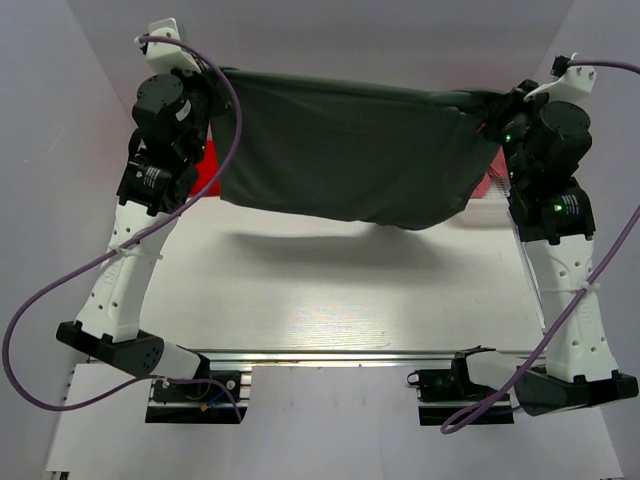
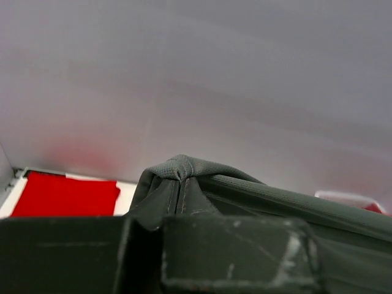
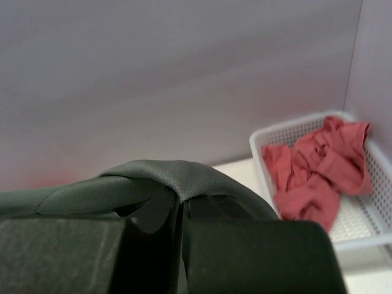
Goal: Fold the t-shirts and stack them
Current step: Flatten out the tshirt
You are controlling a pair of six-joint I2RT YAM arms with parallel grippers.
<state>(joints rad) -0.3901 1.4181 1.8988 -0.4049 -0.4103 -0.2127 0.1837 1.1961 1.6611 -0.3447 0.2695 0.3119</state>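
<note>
The dark grey t-shirt (image 1: 345, 160) hangs in the air above the table (image 1: 340, 300), stretched sideways between the two raised arms; its top edge runs taut from the upper left corner to the upper right corner, and the rest of the cloth drops in a broad sheet whose lower hem sags lowest right of centre, clear of the tabletop with its shadow lying beneath; the left gripper (image 2: 154, 233) is pressed together on the shirt's left corner, and in the left wrist view a seamed fold of grey fabric bunches up just beyond the fingertips; the right gripper (image 3: 182, 217) is likewise pinched tight on the opposite corner, where a smooth hump of the same cloth arches over the closed fingers and a twisted band of it leads off to the left; the bright red t-shirt (image 2: 64, 195) lies flat as a neat rectangle on the table at the far left, near the wall, partly hidden behind the left arm in the top view; the dusty pink t-shirts (image 3: 318, 171) sit crumpled in a heap inside the white mesh basket (image 3: 367, 236), which stands at the far right corner of the table, close to the side wall; how many pink shirts are in the heap cannot be told; pale grey walls (image 2: 196, 73) close in the back and sides.
</note>
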